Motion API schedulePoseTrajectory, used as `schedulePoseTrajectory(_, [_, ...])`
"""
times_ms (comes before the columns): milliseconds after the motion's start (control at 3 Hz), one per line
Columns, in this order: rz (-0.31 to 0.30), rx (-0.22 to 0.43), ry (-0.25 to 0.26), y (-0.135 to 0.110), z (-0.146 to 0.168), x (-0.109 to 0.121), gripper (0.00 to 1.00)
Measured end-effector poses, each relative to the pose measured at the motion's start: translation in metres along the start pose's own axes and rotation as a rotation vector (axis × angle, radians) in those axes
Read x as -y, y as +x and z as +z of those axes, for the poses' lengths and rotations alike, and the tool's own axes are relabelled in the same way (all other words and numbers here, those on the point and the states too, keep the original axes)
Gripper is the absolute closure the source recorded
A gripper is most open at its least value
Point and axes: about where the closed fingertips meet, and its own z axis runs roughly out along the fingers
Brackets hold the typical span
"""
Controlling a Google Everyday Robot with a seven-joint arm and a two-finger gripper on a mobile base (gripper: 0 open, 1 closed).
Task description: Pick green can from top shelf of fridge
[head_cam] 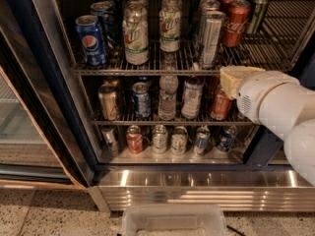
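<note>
We see green cans [258, 11] on the top shelf [147, 70] of the fridge [197, 191], just right of the red Coca-Cola can [236, 21]. Left of the Coca-Cola can stand rows of silver, pale and Pepsi cans [91, 41]. The gripper [232, 80] hangs below the Coca-Cola can; we cannot tell whether it is open or closed.

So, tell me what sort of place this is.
Probably a shop or break room: a display fridge with wire racks of drink cans, and a speckled floor. The gripper is at the front of the top shelf, right side.
</note>
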Motion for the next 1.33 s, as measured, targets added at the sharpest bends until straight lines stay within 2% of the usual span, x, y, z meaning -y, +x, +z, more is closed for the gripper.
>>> schedulePoseTrajectory(333, [-0.008, 0.045, 0.039, -0.004, 0.006, 0.012, 1.00])
schedulePoseTrajectory(667, [-0.022, 0.096, 0.109, -0.011, 0.007, 0.032, 1.00])
schedulePoseTrajectory(1000, [-0.022, 0.097, 0.110, -0.011, 0.007, 0.032, 1.00])
schedulePoseTrajectory(1333, [-0.004, 0.135, 0.132, -0.015, 0.011, 0.034, 1.00])
